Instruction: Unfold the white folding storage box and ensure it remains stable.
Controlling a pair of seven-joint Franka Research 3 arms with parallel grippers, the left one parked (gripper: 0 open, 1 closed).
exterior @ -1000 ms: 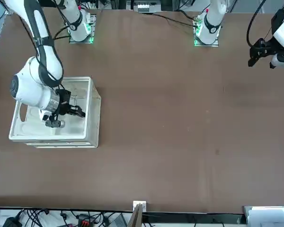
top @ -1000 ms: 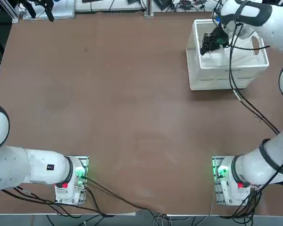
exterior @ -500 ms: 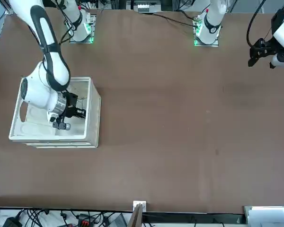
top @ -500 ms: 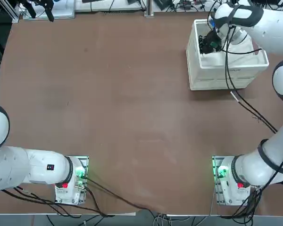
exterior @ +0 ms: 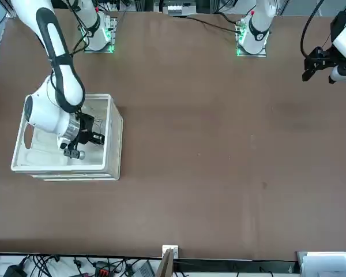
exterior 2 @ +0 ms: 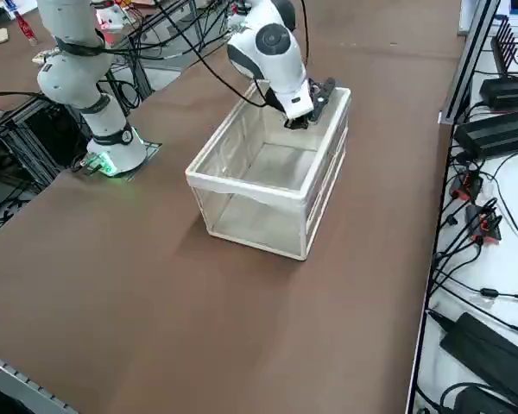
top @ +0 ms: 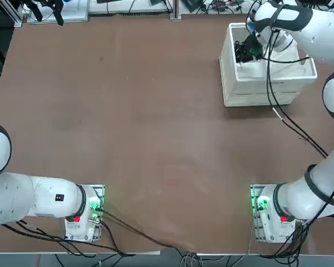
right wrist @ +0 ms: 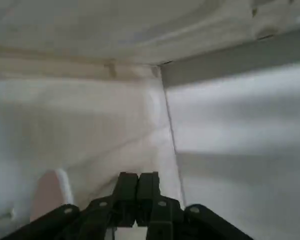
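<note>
Over the past second the right claw (right wrist: 139, 176), pinched closed on nothing, has shifted slightly inside the white plastic folding storage box (exterior 2: 242, 188), which stays put, walls raised, on the brown surface (exterior 2: 155, 293), so unfolding looks nearly finished, stability perhaps unproven.

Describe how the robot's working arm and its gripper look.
The right arm is glossy white with rounded segments and dark grey to black bands at its joints. Thin black cables run loosely along it. Its base carries a small red part and a green light. The right gripper is black and angular, with two narrow, squared jaws and small round screw heads on its links.
</note>
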